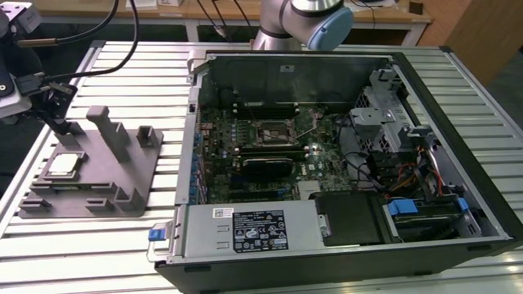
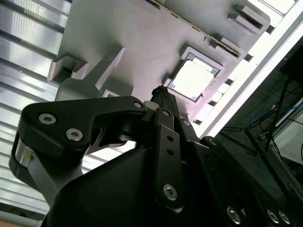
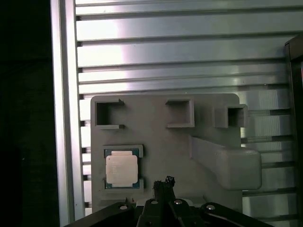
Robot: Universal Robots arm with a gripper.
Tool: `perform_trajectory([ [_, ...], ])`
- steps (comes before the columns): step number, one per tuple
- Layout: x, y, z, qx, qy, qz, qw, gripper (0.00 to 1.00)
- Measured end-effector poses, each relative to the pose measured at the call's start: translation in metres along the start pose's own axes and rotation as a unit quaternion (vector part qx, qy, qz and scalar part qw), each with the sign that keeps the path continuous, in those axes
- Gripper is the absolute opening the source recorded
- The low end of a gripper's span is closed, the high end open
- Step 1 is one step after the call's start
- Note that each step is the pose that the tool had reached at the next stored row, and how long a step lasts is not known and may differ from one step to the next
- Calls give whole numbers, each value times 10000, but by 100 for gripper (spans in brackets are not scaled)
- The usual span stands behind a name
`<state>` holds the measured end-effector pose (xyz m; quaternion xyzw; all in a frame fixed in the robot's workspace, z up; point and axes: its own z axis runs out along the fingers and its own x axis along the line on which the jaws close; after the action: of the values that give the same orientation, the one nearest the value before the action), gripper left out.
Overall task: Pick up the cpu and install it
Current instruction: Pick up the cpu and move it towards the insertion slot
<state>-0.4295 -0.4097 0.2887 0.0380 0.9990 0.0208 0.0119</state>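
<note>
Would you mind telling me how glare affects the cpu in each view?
Second wrist view: the cpu is washed out white by glare. First wrist view: it is bright but not washed out. Exterior view: it is evenly lit.

Desk: slatted metal.
Fixture: grey, posts upright, on desk, at the exterior view's left.
Case: open, beside fixture.
Motherboard: inside case.
Power supply: in case corner.

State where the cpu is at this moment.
The cpu lies in a recess of the grey fixture plate, at the exterior view's left, outside the open computer case.
</note>
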Motion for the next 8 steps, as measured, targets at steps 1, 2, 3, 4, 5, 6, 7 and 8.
perform_trajectory([
  [1, 6, -1, 10, 0, 0, 0, 10000, 11],
  [2, 11, -2, 18, 0, -1, 0, 10000, 11],
  [3, 16, -4, 24, 0, -1, 0, 10000, 11],
  [4, 22, -5, 29, 0, -1, 0, 10000, 11],
  [5, 27, -6, 35, 0, -1, 0, 10000, 11],
  [6, 31, -7, 42, 0, -2, 0, 10000, 11],
  [7, 36, -8, 49, 1, -1, 0, 10000, 11],
  [8, 40, -10, 60, 1, -1, 0, 10000, 11],
])
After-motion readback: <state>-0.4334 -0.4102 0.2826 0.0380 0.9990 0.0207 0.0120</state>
